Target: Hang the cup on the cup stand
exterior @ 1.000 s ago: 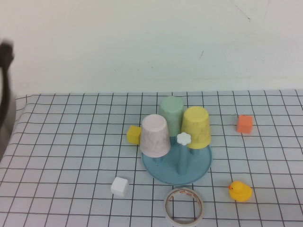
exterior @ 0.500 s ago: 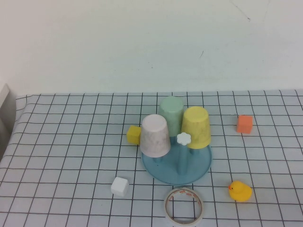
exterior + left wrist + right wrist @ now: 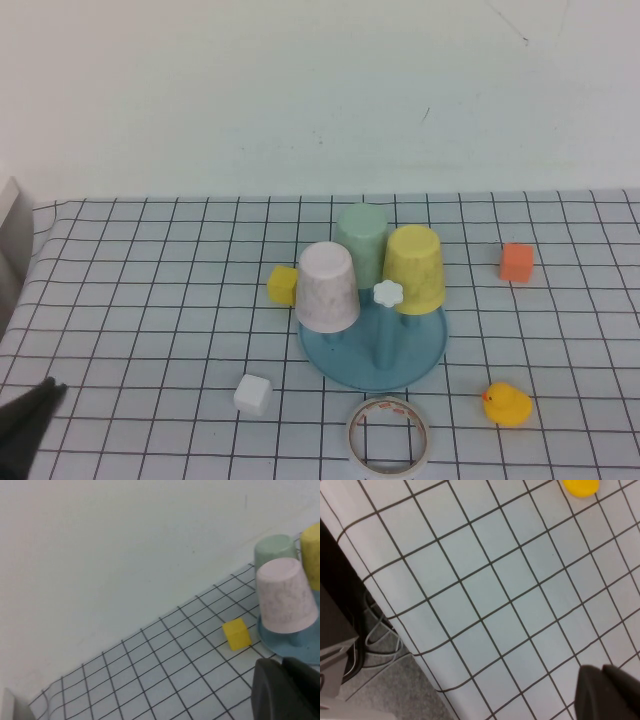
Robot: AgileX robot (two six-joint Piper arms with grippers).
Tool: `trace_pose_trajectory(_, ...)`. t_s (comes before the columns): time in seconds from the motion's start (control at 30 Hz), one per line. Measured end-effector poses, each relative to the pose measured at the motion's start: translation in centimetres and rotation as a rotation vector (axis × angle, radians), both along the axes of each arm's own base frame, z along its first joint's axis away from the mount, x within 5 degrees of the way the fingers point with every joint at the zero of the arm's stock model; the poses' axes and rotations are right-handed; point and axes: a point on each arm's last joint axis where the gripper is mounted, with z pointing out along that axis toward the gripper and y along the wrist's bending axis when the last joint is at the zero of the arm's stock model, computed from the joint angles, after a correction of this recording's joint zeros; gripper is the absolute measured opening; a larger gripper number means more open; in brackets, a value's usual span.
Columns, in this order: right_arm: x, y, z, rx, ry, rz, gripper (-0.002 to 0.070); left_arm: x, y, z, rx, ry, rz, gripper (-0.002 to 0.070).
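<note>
The pale pink cup (image 3: pixel 326 287) sits upside down on a peg of the light blue cup stand (image 3: pixel 420 352), beside an inverted mint-green cup (image 3: pixel 362 238) and yellow cup (image 3: pixel 415 268). One free peg shows its white flower knob (image 3: pixel 388 293). My left gripper (image 3: pixel 38 402) is shut and empty at the table's near left corner, far from the stand; in its wrist view the left gripper (image 3: pixel 281 667) points toward the pink cup (image 3: pixel 286 602) and stand base (image 3: pixel 300 647). My right gripper (image 3: pixel 602 671) is shut and empty over bare cloth near the table edge.
A yellow cube (image 3: pixel 283 284) lies left of the stand, a white cube (image 3: pixel 253 394) in front left, a tape roll (image 3: pixel 390 436) in front, a rubber duck (image 3: pixel 507 404) at the right and an orange cube (image 3: pixel 516 262) at the far right. Cables (image 3: pixel 380 640) lie on the floor beyond the table edge.
The left arm, a blur at the upper left edge a second ago, left the high view and now shows its gripper tip at the bottom left corner. The cups stay put.
</note>
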Motion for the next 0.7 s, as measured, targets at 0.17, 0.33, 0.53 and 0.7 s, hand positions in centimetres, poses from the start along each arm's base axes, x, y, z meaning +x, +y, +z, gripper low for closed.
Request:
trace_pose_trajectory(0.17, 0.0, 0.0, 0.0, 0.001, 0.000, -0.002, -0.0001, -0.3, -0.6, -0.8, 0.001, 0.016, -0.070, 0.0000)
trace_pose_trajectory(0.33, 0.0, 0.0, 0.0, 0.001, 0.000, -0.002, -0.0001, -0.6, -1.1, -1.4, -0.008, 0.030, -0.133, 0.0000)
trace_pose_trajectory(0.53, 0.0, 0.0, 0.0, 0.001, 0.000, -0.002, -0.0001, -0.7, -1.2, -1.5, -0.006, 0.028, -0.155, 0.0000)
trace_pose_trajectory(0.7, 0.0, 0.0, 0.0, 0.002, 0.000, -0.002, -0.0001, -0.9, 0.1, -2.0, 0.004, 0.007, -0.028, 0.0000)
